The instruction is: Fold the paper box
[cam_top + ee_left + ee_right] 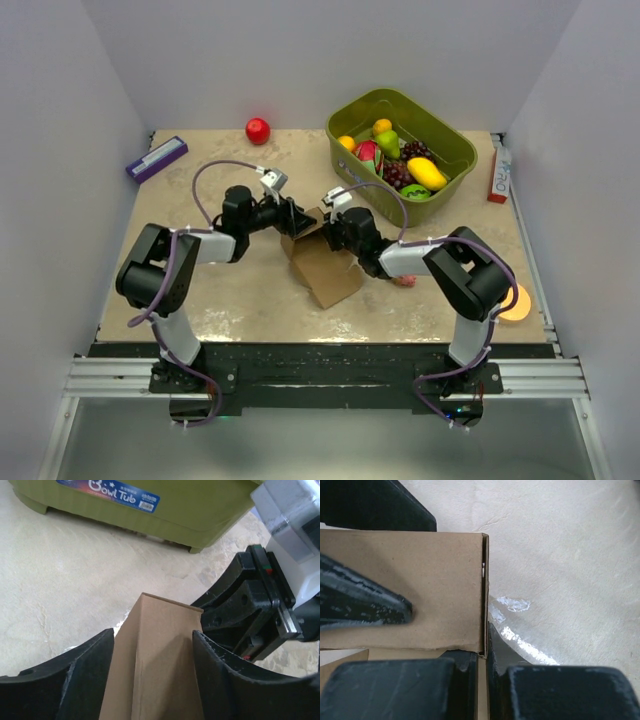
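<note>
Beige marbled table [220, 300], with both arms meeting over the paper box [325, 272] at its centre.
Left gripper [152, 645] reaches in from 9 o'clock, fingers apart on both sides of a raised fold, opening around it. Right gripper [482, 680], from 3 o'clock, pinches a panel edge, fingers nearly together. Green bin [455, 140] sits at 1 o'clock.

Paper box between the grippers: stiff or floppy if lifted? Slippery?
Probably light: the paper box shows a thin single-ply edge in the right wrist view. Likely hinges at its creases while panels stay flat. May slide on the smooth table if pushed.
</note>
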